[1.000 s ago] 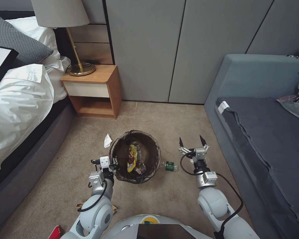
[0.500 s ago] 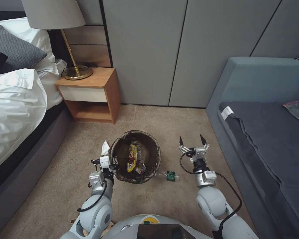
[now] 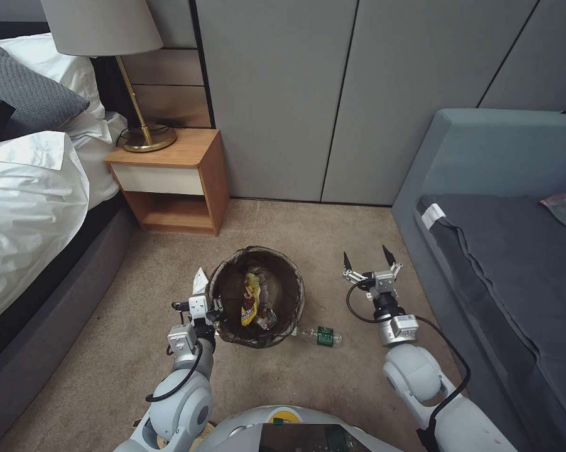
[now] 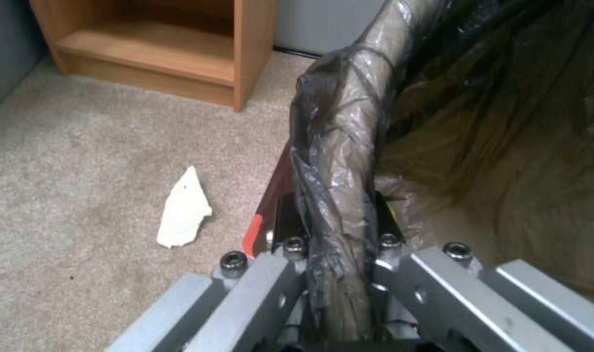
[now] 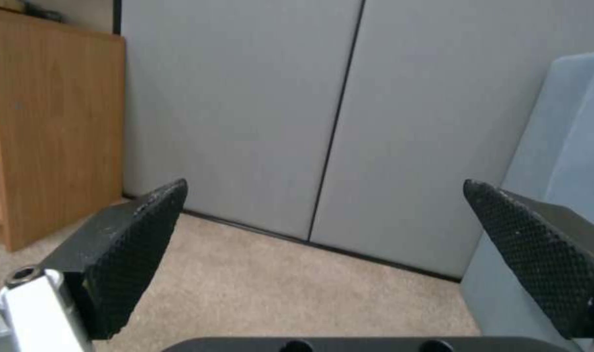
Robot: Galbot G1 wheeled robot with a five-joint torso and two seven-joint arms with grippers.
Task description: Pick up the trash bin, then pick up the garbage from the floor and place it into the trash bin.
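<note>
1. No legible text, brand, number or sign in any view.
2. Small bottle (image 3: 318, 336) on the carpet: green label, print too small to read.
3. Yellow wrapper (image 3: 251, 298) inside the trash bin (image 3: 283, 326): dark markings, unreadable.
4. Small packet (image 3: 265, 317) beside that wrapper in the bin: printed, unreadable.
5. Yellow-and-green round mark (image 3: 281, 415) on the robot's torso: no characters can be made out.

The left claw (image 3: 215, 309) is clamped on the lined rim of the trash bin (image 3: 293, 295), while the right claw (image 3: 369, 262) hangs in the air, fingers spread wide.
</note>
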